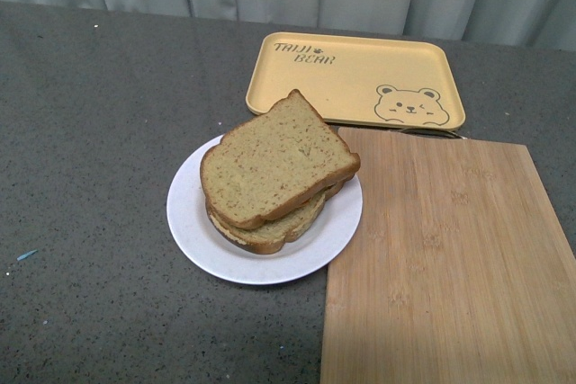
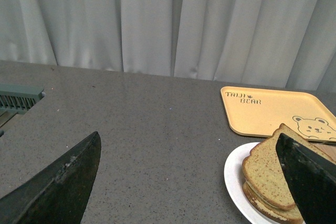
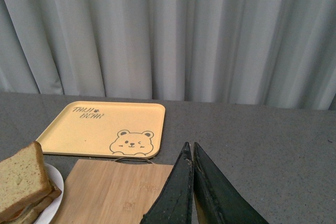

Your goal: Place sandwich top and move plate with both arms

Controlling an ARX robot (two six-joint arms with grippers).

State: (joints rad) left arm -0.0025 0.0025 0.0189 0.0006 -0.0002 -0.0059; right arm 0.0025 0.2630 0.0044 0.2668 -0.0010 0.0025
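Fingers point(image 2: 58, 190) of the left gripper point(image 2: 184, 179) are spread wide with nothing between them. One tip hides part of the bread in the left wrist view. Right gripper point(image 3: 191, 182): tips pressed together, empty, held back short of the far end of the bamboo cutting board point(image 1: 450, 258).

We note the sandwich top point(image 1: 274, 159) lying askew on a lower slice point(image 1: 270, 233), both on the white plate point(image 1: 193, 222) on the grey table point(image 1: 90, 132). We see a filling possibly between them, but the view is poor. The plate rim meets the board's left edge. The yellow bear tray point(image 1: 351, 74) lies just beyond.
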